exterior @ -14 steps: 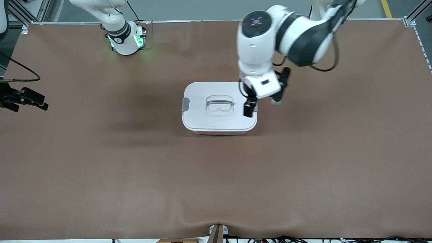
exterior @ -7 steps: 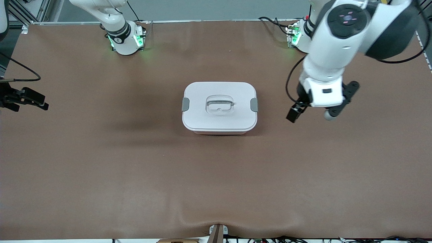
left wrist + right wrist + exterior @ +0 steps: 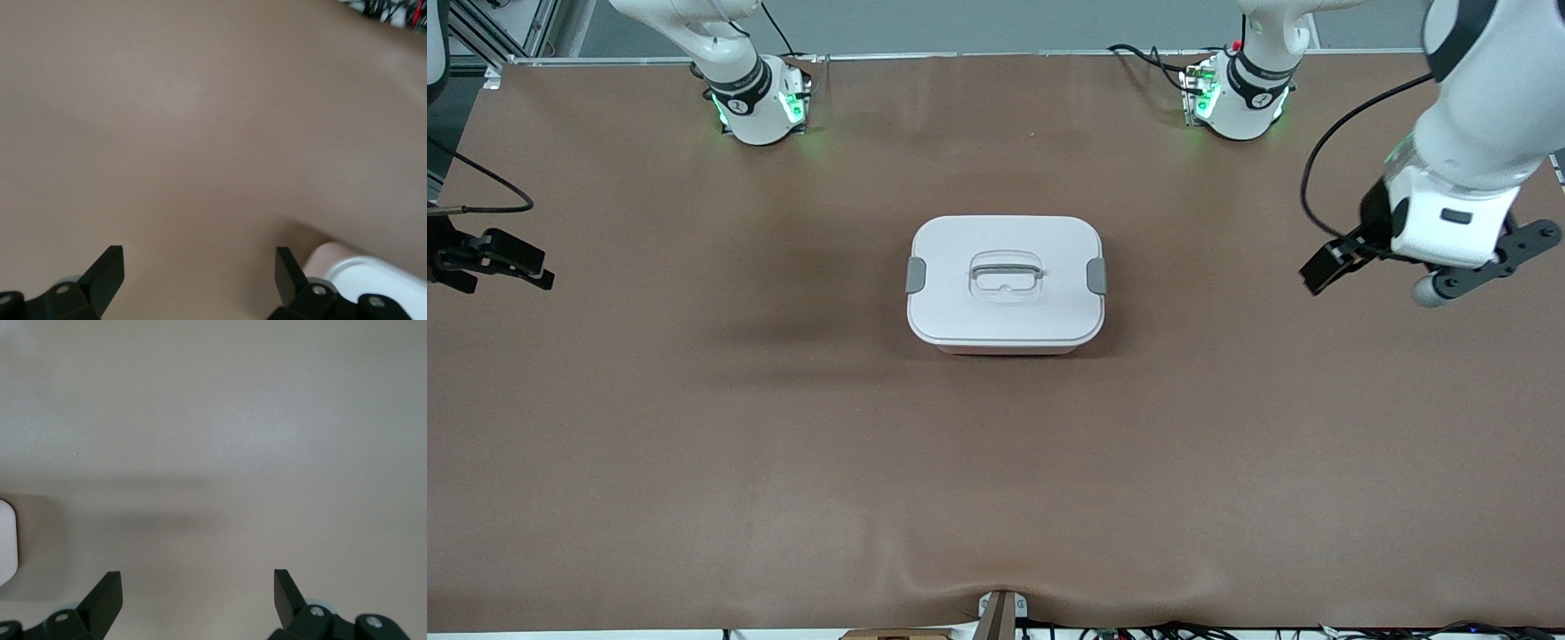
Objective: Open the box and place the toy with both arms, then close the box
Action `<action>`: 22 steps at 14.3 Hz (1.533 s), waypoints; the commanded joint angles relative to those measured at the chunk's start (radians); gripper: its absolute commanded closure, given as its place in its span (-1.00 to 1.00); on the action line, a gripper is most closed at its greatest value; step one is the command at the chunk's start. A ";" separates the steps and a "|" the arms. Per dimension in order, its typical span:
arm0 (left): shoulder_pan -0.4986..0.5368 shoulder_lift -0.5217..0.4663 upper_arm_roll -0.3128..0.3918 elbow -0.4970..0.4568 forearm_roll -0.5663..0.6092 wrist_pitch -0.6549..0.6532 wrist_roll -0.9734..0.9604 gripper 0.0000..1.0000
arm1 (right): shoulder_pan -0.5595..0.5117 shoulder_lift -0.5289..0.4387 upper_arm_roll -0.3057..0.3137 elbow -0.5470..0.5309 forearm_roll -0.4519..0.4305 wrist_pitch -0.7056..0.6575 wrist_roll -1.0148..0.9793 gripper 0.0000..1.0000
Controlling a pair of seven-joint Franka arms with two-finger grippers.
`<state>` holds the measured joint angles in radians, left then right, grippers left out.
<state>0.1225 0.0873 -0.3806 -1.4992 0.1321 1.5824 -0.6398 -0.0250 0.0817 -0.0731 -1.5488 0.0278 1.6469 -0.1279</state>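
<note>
We judge the task done — the box (image 3: pixel 1005 283) sits lidded, both clips down, our left tool (image 3: pixel 1374 271) and right tool (image 3: pixel 494 262) open, empty, over bare worktop (image 3: pixel 783 444) — nothing left but parking.

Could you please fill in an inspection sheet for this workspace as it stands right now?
Surface: brown table cover, rippled at the edge nearest the front camera.
Job's things: box mid-table, white lid on, a grey clip at each end, handle lying in its recess. Toy: nothing seen.
Clutter: nothing seen.
Grippers: left tool open, holding nothing, over bare cover toward the left arm's end. Right tool open, holding nothing, over bare cover toward the right arm's end.
Cables: black cable looping from the left arm; wire bundle along the near edge.
Surroundings: two arm bases with green lights; metal frame rails at the corners.
</note>
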 commanded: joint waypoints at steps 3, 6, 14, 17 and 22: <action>-0.133 -0.093 0.249 -0.035 -0.020 -0.100 0.377 -1.00 | -0.003 -0.020 0.004 -0.007 0.008 -0.010 -0.010 -1.00; -0.181 -0.118 0.334 -0.035 -0.026 -0.127 0.515 -1.00 | -0.003 -0.020 0.004 -0.007 0.006 -0.007 -0.010 -1.00; -0.119 -0.176 0.354 -0.041 -0.100 -0.139 0.591 -1.00 | -0.003 -0.019 0.004 -0.007 0.006 -0.001 -0.006 -1.00; -0.116 -0.178 0.355 -0.042 -0.104 -0.137 0.591 -1.00 | -0.006 -0.019 0.004 -0.007 0.007 0.001 -0.009 -1.00; -0.122 -0.190 0.318 -0.084 -0.137 -0.137 0.545 -1.00 | -0.012 -0.019 0.001 0.004 0.008 -0.007 -0.010 -1.00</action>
<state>-0.0007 -0.0679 -0.0501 -1.5377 0.0168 1.4474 -0.0802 -0.0255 0.0815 -0.0763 -1.5473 0.0278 1.6482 -0.1281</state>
